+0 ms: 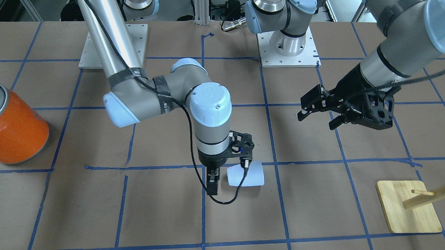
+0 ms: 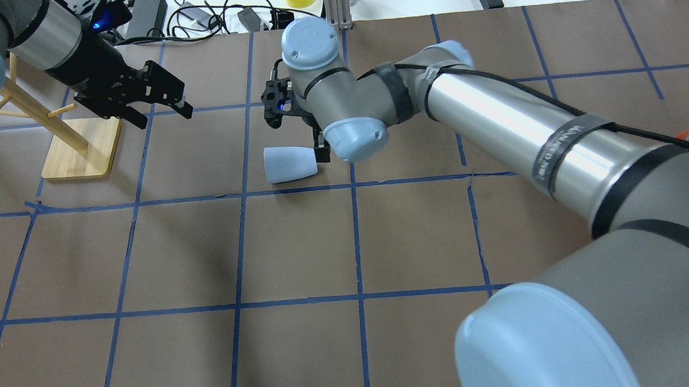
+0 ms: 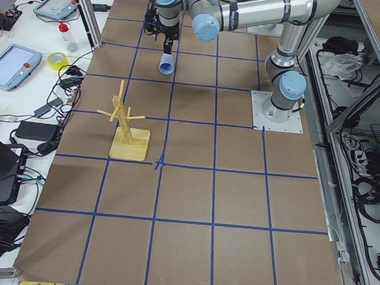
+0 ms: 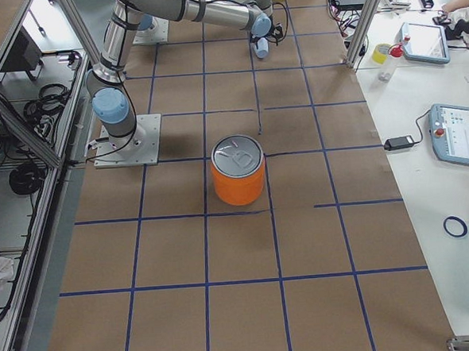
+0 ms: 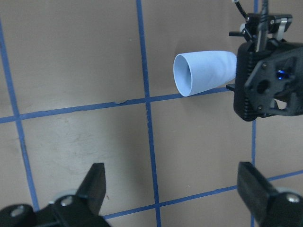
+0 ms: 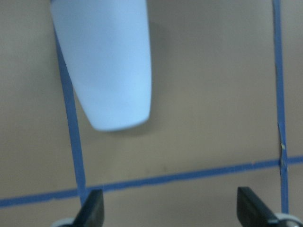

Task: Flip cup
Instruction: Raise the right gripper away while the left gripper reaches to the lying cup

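Note:
The cup point(image 1: 246, 175) is a small pale blue-white tumbler lying on its side on the brown table, its mouth towards the robot's left. It also shows in the overhead view point(image 2: 290, 164), the left wrist view point(image 5: 204, 72) and the right wrist view point(image 6: 106, 66). My right gripper point(image 1: 228, 173) is open and low over the table at the cup's narrow closed end. In the right wrist view the right gripper point(image 6: 173, 213) holds nothing between its fingers and the cup lies just ahead of it. My left gripper point(image 1: 316, 121) is open and empty, hovering apart to the cup's left.
A big orange can point(image 1: 13, 128) with a silver top stands far off on the robot's right. A wooden peg rack point(image 1: 408, 211) on a square base stands on the robot's left, near the left gripper point(image 2: 164, 117). Blue tape lines grid the table.

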Tool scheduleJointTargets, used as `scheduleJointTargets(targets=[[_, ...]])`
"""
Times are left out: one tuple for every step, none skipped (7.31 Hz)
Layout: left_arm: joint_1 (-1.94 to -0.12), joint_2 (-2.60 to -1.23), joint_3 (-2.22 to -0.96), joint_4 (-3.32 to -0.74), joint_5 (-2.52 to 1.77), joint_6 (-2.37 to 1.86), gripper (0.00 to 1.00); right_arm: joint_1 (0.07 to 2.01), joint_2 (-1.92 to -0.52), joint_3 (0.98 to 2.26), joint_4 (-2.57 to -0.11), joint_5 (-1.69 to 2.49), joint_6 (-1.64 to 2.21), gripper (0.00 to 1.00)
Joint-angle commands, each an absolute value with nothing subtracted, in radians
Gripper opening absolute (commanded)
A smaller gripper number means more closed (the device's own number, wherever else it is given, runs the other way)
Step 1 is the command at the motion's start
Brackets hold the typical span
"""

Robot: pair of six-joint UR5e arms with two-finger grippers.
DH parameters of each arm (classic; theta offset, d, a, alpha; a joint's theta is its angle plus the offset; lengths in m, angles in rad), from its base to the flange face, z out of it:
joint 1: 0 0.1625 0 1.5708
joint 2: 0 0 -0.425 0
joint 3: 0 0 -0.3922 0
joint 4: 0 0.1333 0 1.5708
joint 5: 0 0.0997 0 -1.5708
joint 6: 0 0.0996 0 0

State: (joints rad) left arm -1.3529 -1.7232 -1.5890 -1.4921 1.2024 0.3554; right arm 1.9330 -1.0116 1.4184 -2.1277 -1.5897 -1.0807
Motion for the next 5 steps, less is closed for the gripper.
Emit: scheduleJointTargets(targets=[[-1.341, -1.855, -1.600, -1.486, 1.068, 0.539, 1.00, 1.806, -1.127, 1.422, -1.978, -1.586, -1.012, 1.00], [-1.341, -1.923, -1.600, -1.485, 1.001, 0.557, 1.00, 1.787, -1.165, 1.417, -1.930, -1.594, -0.905, 1.00], [-1.341, -1.986, -1.604, -1.485, 0.909, 0.578, 1.00, 1.764, -1.220, 1.427, -1.898, -1.600, -0.756, 1.00], [-1.342, -2.037, -1.644, -1.485, 0.815, 0.622, 1.00, 1.706, -1.254, 1.434, -1.841, -1.600, -0.530, 1.00], [-1.342, -2.066, -1.698, -1.455, 0.748, 0.664, 1.00, 1.662, -1.305, 1.434, -1.795, -1.597, -0.345, 1.00]])
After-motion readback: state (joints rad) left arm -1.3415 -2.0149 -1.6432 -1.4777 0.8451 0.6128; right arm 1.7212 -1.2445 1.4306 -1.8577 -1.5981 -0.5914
